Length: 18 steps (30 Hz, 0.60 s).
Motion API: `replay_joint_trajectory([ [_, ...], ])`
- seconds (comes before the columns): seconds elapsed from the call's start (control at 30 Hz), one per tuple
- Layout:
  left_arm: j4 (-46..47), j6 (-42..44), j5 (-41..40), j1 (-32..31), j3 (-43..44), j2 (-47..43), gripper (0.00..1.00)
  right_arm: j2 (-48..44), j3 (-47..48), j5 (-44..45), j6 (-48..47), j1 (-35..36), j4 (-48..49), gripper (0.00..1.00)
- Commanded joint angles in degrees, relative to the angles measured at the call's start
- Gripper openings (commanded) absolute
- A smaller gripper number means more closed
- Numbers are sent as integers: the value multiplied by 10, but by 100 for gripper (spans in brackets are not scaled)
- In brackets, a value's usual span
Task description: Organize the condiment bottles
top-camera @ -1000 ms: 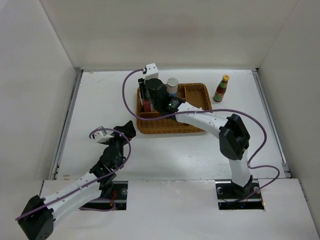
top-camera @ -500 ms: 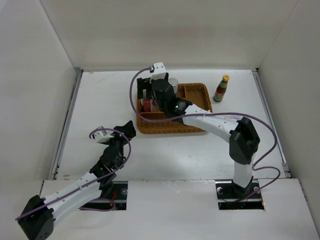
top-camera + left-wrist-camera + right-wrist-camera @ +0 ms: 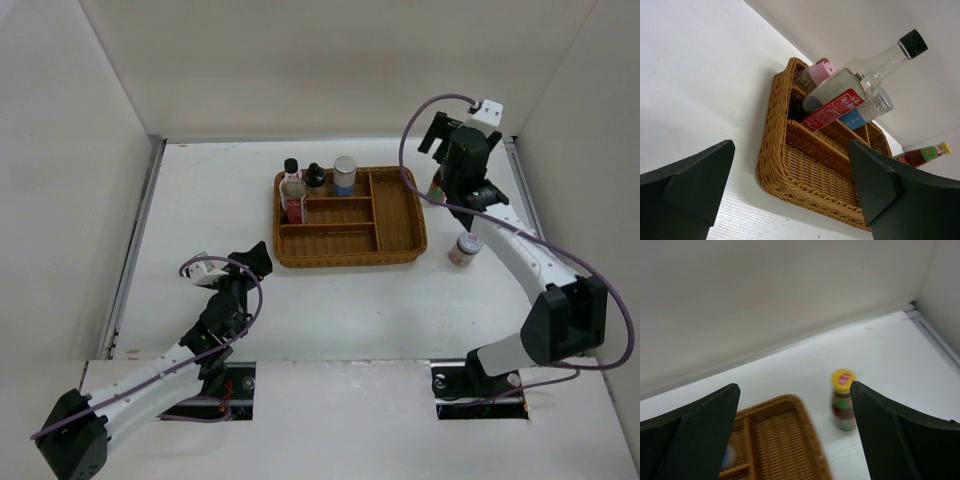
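A clear bottle (image 3: 293, 190), black-topped bottle (image 3: 315, 178) and silver-lidded jar (image 3: 345, 173) stand in the wicker tray (image 3: 350, 262).

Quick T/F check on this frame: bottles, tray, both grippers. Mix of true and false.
1. The yellow-capped bottle stands on the table, outside the tray. True.
2. The right gripper is shut on a bottle. False: it is open and empty.
3. The clear black-capped bottle is in the tray. True.
4. The left gripper is over the tray. False: it is open over the table, by the tray's near left corner.
5. Every jar is in the tray. False: a small jar stands on the table, right of it.
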Motion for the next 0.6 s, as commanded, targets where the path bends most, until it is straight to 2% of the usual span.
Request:
replay_joint_trajectory([
  [0.0,29,-3,1,-2,-57,7,100,38,6,2,-4,-42,-38,99],
  [0.33,52,-4,1,-5,-60,22,100,167,86,-22,-29,-111,-68,97],
  [0.4,52,-4,1,-6,-59,25,100,187,106,-27,-32,-117,-75,92],
  [0.57,52,-4,2,-3,-60,20,100,219,129,-28,-36,-121,-80,74],
])
